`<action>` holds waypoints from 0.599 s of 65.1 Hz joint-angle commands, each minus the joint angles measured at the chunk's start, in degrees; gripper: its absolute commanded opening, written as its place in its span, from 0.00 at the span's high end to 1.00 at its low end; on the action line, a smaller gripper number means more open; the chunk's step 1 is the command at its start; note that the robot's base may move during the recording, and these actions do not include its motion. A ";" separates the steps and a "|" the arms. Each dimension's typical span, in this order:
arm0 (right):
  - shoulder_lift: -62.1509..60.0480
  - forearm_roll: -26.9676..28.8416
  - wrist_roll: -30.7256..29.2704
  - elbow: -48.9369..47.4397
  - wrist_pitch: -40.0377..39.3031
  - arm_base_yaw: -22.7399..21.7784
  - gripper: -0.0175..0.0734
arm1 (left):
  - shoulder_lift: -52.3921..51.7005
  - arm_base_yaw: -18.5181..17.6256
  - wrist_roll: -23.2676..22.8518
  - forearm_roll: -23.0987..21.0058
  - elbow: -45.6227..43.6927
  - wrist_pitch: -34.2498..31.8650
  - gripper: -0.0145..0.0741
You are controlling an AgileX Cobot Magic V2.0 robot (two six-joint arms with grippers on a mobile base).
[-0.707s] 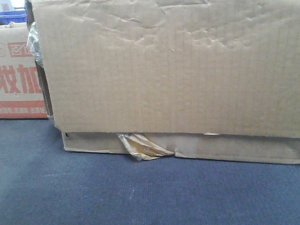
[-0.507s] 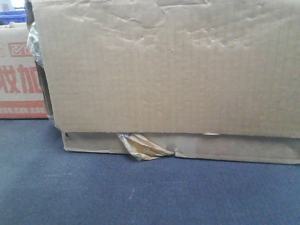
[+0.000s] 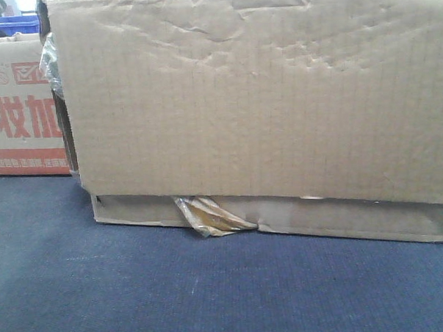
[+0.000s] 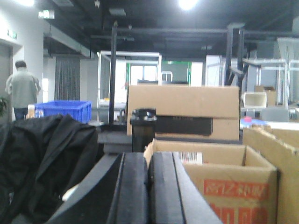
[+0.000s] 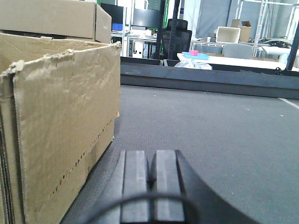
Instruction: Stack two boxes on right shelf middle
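Two grippers, both clenched on nothing: the left gripper (image 4: 148, 186) and right gripper (image 5: 150, 182) each show their fingers pressed flat together with no gap.

The big brown box (image 3: 255, 98) fills the front view, sitting on the blue-grey mat (image 3: 212, 299) just beside the carton (image 3: 21, 116) with red print. From the right wrist its end wall (image 5: 65, 126) is near, off to the gripper's left. A flat band of cardboard runs under its front face. I can't tell whether that's the second box or just a flap. The shelf isn't in any view.

Handling guess: empty-looking corrugated board, so probably light, but floppy. The faces are rippled and dented and the top edge is torn, so pinching a wall would likely just crumple it. It's also far too wide for one gripper. I'd open both and press in from the two opposite ends, low and near the corners where the board is stiffest. Skip the peeling tape (image 3: 209, 214); it's glossy and half off already.
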 commanded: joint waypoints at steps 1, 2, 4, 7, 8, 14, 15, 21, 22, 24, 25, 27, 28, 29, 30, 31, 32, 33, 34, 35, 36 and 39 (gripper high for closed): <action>-0.19 -0.54 0.11 -0.01 -1.53 0.07 0.98 | -0.20 0.29 0.00 0.00 -0.18 -4.29 0.96; -0.19 -0.54 0.11 -0.01 -1.53 0.07 0.98 | -0.20 0.29 0.00 0.00 -0.18 -4.83 0.96; -0.19 -0.54 0.11 -0.01 -1.53 0.07 0.98 | -0.20 0.29 0.00 0.00 -0.18 -5.93 0.96; -0.19 -0.54 0.11 -0.01 -1.53 0.07 0.98 | -0.20 0.29 0.00 0.00 -0.18 -6.83 0.96; -0.19 -0.54 0.11 -0.01 -1.53 0.07 0.98 | -0.20 0.29 0.00 0.00 -0.18 -6.95 0.96; -0.19 -0.54 0.11 -0.01 -1.64 0.07 0.98 | -0.20 0.29 0.00 -2.99 -0.18 -6.96 0.96; -0.19 -0.54 0.11 -0.01 -1.64 0.07 0.98 | -0.20 0.29 0.00 -3.77 -0.18 -6.96 0.96; -0.19 -0.54 0.11 -0.01 -1.90 0.07 0.98 | -0.20 0.29 0.00 -7.28 -3.00 -4.18 0.96; -0.19 -0.54 0.11 -0.01 -1.90 0.07 0.98 | -0.20 0.29 0.00 -7.28 -3.86 -3.28 0.96; -0.19 -0.54 0.11 -0.01 -1.90 0.07 0.98 | -0.20 0.29 0.00 -7.28 -6.41 -1.22 0.96; -0.19 -0.54 0.11 -0.01 -2.70 0.07 0.98 | -0.20 0.29 0.00 -7.14 -7.57 -0.06 0.96; -0.19 -0.54 0.11 -0.01 -3.06 0.07 0.98 | 0.30 0.29 0.00 -6.45 -10.10 2.65 0.96; -0.19 -0.54 0.11 -0.01 -3.21 0.07 0.98 | 0.80 0.29 0.00 -5.68 -12.16 4.81 0.96; -0.19 -0.54 0.11 -0.01 -3.21 0.07 0.98 | 1.70 0.29 0.00 -5.08 -13.60 6.26 0.96; -0.19 -0.54 0.11 -0.01 -3.21 0.07 0.98 | 2.39 0.29 0.00 -4.43 -15.07 8.54 0.96; -0.19 -0.54 0.11 -0.01 -3.26 0.07 0.98 | 3.13 0.29 0.00 -3.76 -16.60 10.04 0.96; -0.19 -0.54 0.11 -0.01 -3.26 0.07 0.98 | 3.92 0.29 0.00 -2.76 -18.98 11.58 0.96; -0.19 -0.54 0.11 -0.01 -3.54 0.07 0.98 | 4.77 0.29 0.00 -2.10 -20.59 13.21 0.95; -0.19 -0.54 0.11 -0.01 -3.83 0.07 0.98 | 5.66 0.29 0.00 -1.53 -22.26 15.00 0.94; -0.19 -0.54 0.11 -0.01 -4.15 0.07 0.98 | 6.58 0.29 0.00 -0.96 -23.91 16.61 0.93; -0.19 -0.54 0.11 -0.01 -4.74 0.07 0.98 | 8.05 0.29 0.00 -0.46 -25.56 18.24 0.92; -0.19 -0.54 0.11 -0.01 -6.15 0.07 0.98 | 11.25 0.29 0.00 1.09 -31.27 23.35 0.85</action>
